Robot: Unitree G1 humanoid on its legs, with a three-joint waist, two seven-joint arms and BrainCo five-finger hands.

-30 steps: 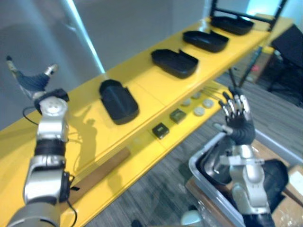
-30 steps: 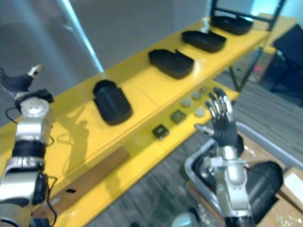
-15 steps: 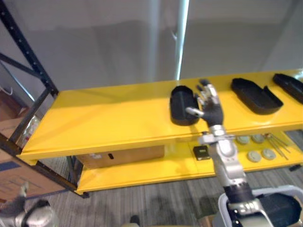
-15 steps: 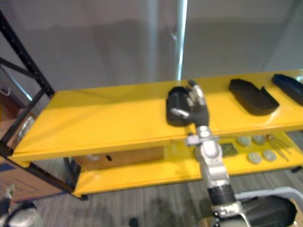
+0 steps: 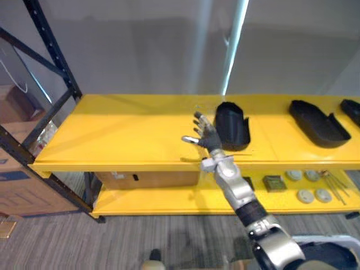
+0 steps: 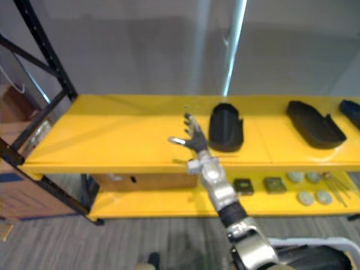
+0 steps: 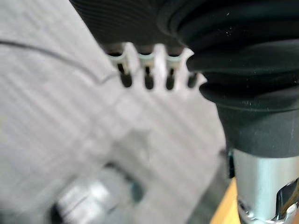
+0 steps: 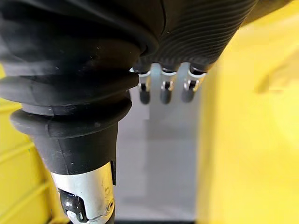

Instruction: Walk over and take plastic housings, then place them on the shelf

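- Left eye view: the right hand [image 5: 206, 136] is raised over the front part of the upper yellow shelf [image 5: 129, 129]. Its fingers are spread straight, its thumb is out to the side, and it holds nothing.
- The nearest black plastic housing [image 5: 232, 125] lies on that shelf just beside the hand, on the hand's right and slightly further back. I can't tell whether the fingertips touch it.
- A second housing [image 5: 316, 121] lies well apart further right, and a third housing [image 5: 352, 107] is at the picture's edge.
- My worry is this: the hand is so close to the nearest housing that a sideways swing of the arm could knock it. It looks like a light, smooth shell, so it could slide along the shelf or tip over the front edge.
- Right eye view: the same layout, with the empty hand to the left of the nearest housing. Below them, the lower shelf [image 6: 163, 203] carries a cardboard box [image 6: 147, 180], small dark square parts [image 6: 243, 186] and pale round discs [image 6: 306, 197]. A housing dropped off the front could land among these.
- Left wrist view: the left hand [image 7: 148, 70] hangs over grey carpet [image 7: 56, 121]. Its fingers look relaxed and I see nothing in them.
- Right wrist view: the right hand's fingers point away from the camera with nothing between them, and yellow shelf surface lies alongside.
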